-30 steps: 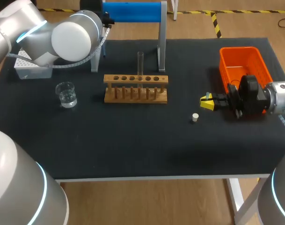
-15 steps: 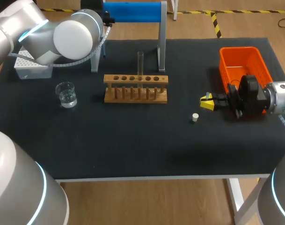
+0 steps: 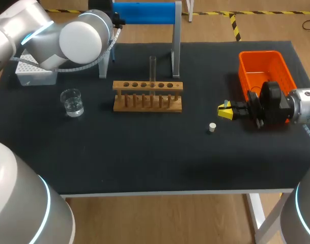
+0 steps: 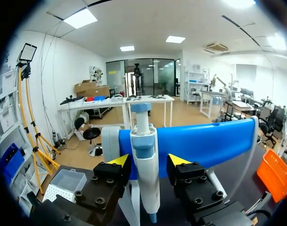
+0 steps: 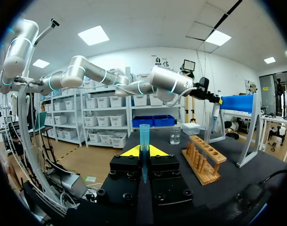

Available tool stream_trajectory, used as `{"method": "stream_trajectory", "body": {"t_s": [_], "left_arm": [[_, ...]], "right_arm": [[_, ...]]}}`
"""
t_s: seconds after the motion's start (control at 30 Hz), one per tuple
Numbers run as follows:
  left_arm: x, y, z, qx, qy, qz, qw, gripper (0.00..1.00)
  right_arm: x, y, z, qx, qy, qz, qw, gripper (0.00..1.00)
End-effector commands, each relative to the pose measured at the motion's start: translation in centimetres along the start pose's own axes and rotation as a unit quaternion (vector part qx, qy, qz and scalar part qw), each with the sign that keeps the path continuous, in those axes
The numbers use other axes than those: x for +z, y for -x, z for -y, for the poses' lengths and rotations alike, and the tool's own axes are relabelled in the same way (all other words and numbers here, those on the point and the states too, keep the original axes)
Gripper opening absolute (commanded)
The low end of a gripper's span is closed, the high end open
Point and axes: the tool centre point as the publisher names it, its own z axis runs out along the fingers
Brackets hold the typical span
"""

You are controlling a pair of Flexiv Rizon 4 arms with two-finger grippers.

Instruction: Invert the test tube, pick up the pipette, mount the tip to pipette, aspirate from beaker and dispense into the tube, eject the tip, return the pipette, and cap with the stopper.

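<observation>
Pipette hangs upright, nozzle down, between the left pincer's parted fingers; the level right pincer clamps a blue tip, wide end up.

No text, label, number or sign can be read in any view.
</observation>
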Motion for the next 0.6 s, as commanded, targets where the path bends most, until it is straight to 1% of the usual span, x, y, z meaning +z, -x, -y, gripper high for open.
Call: {"method": "stream_trajectory", "body": {"t_s": [0.03,0.4,0.43,0.5,0.53,0.57,0.6], "left_arm": [[0.29,-0.08,0.07,0.000,0.003,0.000,1.000,0.47],[0.44,0.00,0.02,-0.001,0.005,0.002,1.000,0.46],[0.43,0.01,0.00,-0.001,0.005,0.002,1.000,0.44],[0.37,0.05,-0.06,-0.001,0.005,0.002,1.000,0.26],[0.37,0.05,-0.06,-0.001,0.005,0.002,1.000,0.19],[0.38,0.05,-0.07,-0.001,0.005,0.002,1.000,0.00],[0.38,0.05,-0.07,-0.001,0.005,0.002,1.000,0.00]], "right_arm": [[-0.07,-0.09,-0.06,0.000,-0.001,0.000,1.000,0.00],[-0.07,-0.09,-0.06,0.000,-0.001,0.000,1.000,0.00],[-0.07,-0.09,-0.06,0.000,-0.001,0.000,1.000,0.00],[-0.07,-0.09,-0.06,0.000,-0.001,0.000,1.000,0.00],[-0.07,-0.09,-0.06,0.000,-0.001,0.000,1.000,0.00],[-0.07,-0.09,-0.06,0.000,-0.001,0.000,1.000,0.00],[-0.07,-0.09,-0.06,0.000,-0.001,0.000,1.000,0.00]]}}
